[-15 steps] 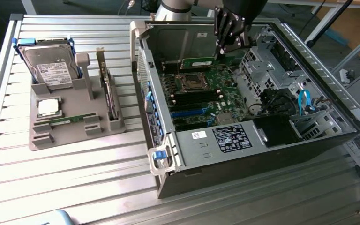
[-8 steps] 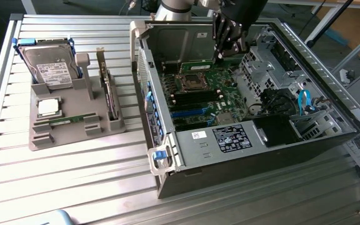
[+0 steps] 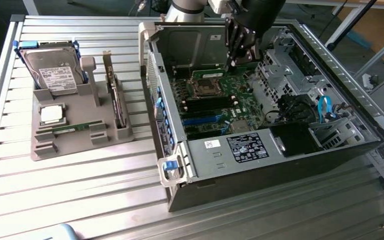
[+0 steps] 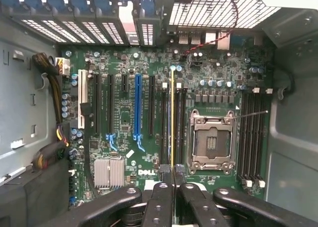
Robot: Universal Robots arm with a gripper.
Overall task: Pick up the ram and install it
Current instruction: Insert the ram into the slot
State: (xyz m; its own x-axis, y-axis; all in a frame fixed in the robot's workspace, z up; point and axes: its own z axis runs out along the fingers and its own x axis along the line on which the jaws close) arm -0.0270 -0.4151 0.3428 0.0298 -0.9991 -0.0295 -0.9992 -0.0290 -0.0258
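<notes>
In the wrist view the ram [image 4: 172,117] appears edge-on as a thin yellow-green strip running out from between my fingertips. My gripper [image 4: 172,176] is shut on it. The stick hangs over the motherboard [image 4: 124,162], in line with the black memory slots [image 4: 164,127] beside the empty processor socket [image 4: 211,142]. Whether its lower edge touches a slot I cannot tell. In the exterior view my gripper [image 3: 239,55] reaches down into the open computer case [image 3: 199,150], above the motherboard [image 3: 225,107] near the socket [image 3: 205,87].
A second bank of memory slots [image 4: 251,137] lies on the socket's other side. Beside the case, at the exterior view's left, a grey holder [image 3: 78,135] carries a hard drive [image 3: 55,70], a square processor chip [image 3: 50,115] and an upright expansion card [image 3: 116,100]. Cables [image 3: 325,107] fill the case's drive end.
</notes>
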